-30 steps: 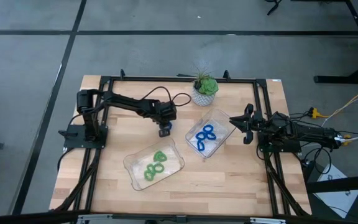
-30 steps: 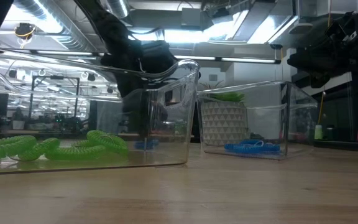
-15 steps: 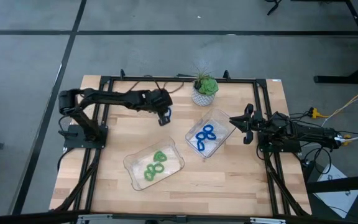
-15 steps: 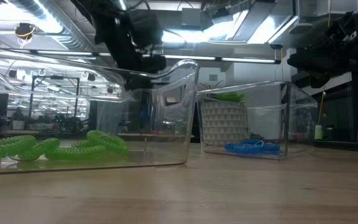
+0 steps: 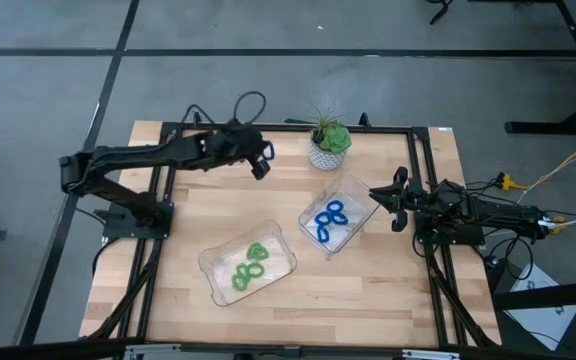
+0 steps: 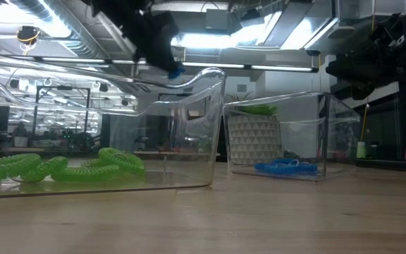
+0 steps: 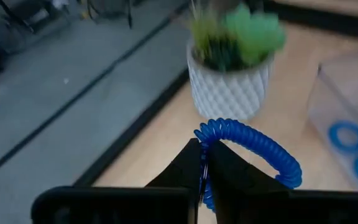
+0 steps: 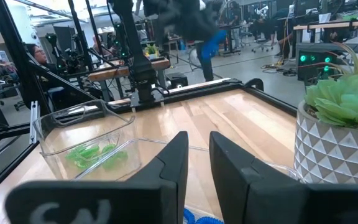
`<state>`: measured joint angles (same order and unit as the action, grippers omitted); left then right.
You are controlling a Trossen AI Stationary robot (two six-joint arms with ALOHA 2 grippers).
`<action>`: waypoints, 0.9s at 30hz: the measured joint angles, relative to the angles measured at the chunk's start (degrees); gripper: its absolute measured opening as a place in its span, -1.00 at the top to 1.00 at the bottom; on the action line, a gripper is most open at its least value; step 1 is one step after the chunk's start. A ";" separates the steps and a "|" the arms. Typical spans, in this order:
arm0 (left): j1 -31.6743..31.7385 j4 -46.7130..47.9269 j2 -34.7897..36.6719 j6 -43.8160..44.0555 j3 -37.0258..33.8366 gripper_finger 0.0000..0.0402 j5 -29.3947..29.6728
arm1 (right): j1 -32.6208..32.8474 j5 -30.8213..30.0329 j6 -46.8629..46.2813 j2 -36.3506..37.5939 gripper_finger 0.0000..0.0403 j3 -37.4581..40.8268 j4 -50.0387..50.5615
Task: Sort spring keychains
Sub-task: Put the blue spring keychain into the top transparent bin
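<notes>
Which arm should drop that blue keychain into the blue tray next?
Left. The left hand already grips the blue keychain above the table, while the right hand waits beside the blue tray.

I see a potted plant point(image 5: 329, 143) at the table's point(image 5: 388, 290) far edge; possibly a seated person point(image 8: 35, 55) beyond.

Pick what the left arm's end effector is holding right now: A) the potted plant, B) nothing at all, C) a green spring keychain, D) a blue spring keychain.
D: the left wrist view shows the left end effector shut on a blue spring keychain, raised above the table near the potted plant.
</notes>
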<state>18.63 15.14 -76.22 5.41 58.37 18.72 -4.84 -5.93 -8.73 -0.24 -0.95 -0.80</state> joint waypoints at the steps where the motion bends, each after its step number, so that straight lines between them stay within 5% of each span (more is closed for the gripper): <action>1: -0.01 -0.69 0.80 0.03 0.00 0.93 0.49 | 0.01 0.00 0.00 0.02 0.67 0.00 0.00; 9: -0.02 -8.34 3.43 3.19 0.07 0.93 1.81 | 0.02 0.00 0.00 0.00 0.67 0.00 0.00; 27: -5.47 -30.87 -5.82 5.42 0.09 0.93 -16.98 | 0.01 -0.01 0.00 0.01 0.67 0.00 0.00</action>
<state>13.16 -15.73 -82.04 10.83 58.46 1.74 -4.84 -5.95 -8.73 -0.24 -0.95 -0.80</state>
